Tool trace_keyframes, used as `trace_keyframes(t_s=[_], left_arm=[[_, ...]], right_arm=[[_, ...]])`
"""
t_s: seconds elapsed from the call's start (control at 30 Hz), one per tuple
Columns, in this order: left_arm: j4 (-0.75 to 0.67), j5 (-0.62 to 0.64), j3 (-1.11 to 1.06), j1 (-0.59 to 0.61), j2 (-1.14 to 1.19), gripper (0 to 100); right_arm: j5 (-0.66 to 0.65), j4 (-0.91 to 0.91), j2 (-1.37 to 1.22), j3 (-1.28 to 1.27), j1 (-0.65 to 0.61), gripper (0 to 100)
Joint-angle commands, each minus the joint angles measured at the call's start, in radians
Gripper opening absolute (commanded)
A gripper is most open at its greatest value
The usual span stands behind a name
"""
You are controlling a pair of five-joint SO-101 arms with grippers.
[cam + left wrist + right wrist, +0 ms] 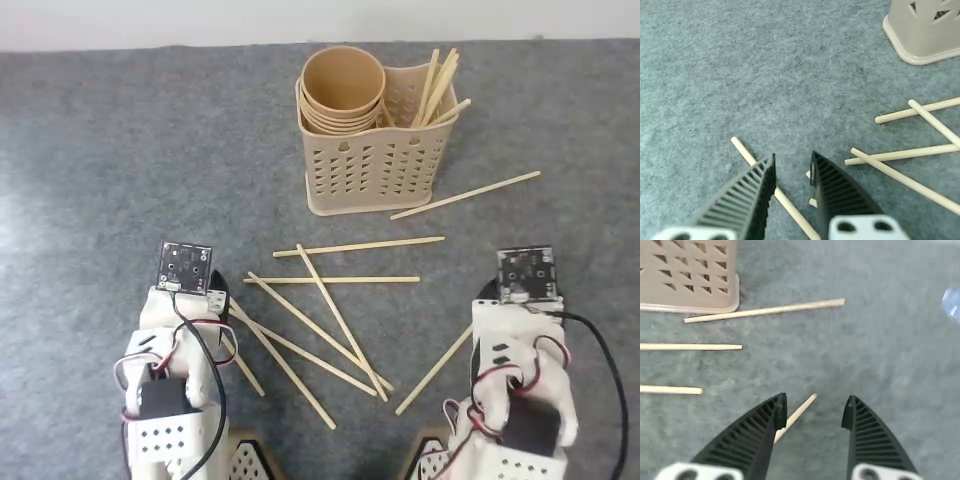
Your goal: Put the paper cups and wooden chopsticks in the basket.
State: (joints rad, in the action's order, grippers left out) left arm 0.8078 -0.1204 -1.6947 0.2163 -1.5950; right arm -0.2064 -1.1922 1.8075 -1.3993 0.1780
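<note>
cups btm hid in basket | chopstick partly behind left gripper

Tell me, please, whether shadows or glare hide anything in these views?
High view: even light, only thin soft shadows beside the chopsticks and basket. Left wrist view: no glare; the left gripper casts little shadow. Right wrist view: one pale blotch on the carpet, nothing hidden.
</note>
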Motion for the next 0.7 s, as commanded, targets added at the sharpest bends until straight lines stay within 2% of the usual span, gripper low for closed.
trace_keyframes(t_s=[0.0, 0.27, 0.53, 0.67], left_arm=[[-0.005, -0.009, 0.005, -0.008, 0.002, 11], [0.006, -0.008, 0.005, -0.011, 0.002, 11], [0.008, -0.005, 0.005, -0.011, 0.002, 11], [0.008, -0.005, 0.005, -0.009, 0.002, 10]], right_arm=[[0.126, 0.035, 0.008, -0.029, -0.019, 18.7], [0.143, 0.133, 0.008, -0.256, -0.084, 19.1], [0.143, 0.154, 0.008, -0.284, -0.087, 19.1], [0.141, 0.151, 0.008, -0.284, -0.131, 18.8]])
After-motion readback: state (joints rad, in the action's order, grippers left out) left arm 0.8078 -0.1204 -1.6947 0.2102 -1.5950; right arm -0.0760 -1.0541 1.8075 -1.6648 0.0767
